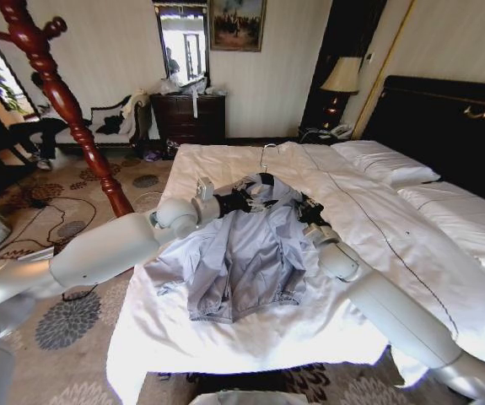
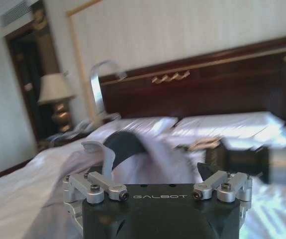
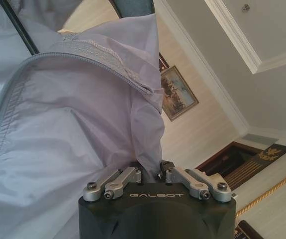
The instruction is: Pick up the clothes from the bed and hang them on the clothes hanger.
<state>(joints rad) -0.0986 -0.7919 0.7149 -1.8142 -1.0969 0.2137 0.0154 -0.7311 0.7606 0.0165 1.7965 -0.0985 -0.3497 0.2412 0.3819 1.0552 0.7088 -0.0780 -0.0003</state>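
Only the right gripper's jaws pinch the jacket (image 1: 250, 253) at its collar.

walls: pale striped | floor: floral carpet (image 1: 73, 325) | dark dresser (image 1: 187, 116) under mirror (image 1: 182, 42) | lamp (image 1: 342, 78)

A red wooden coat stand (image 1: 56, 93), dresser (image 1: 190, 118) and lamp (image 1: 341, 78) stand nearby.
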